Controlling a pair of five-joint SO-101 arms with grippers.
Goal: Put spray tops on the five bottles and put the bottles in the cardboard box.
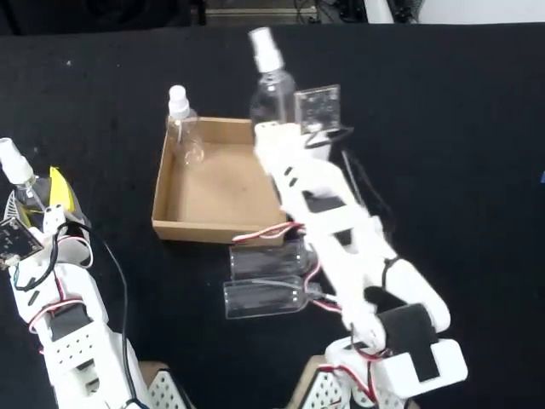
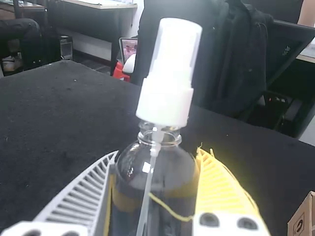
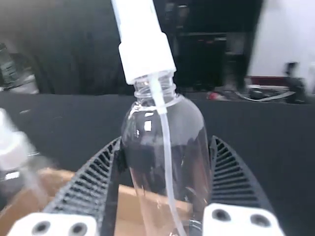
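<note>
Left claw [image 2: 157, 156]: clamped on capped bottle [image 2: 147, 189], upright at left of bench [image 1: 443, 128], likely awaiting boxing; right claw [image 3: 165, 143]: gripping second capped bottle [image 3: 162, 123] over cardboard box [image 1: 217, 230] far rim, apparently for lowering in; third bottle [image 1: 185, 128] stands inside; other bottles [image 1: 266, 298] lie beside box.

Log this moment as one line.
left gripper: shut on left capped bottle | right gripper: shut on right capped bottle by box | third capped bottle at box corner | two bottles lying by box
</note>
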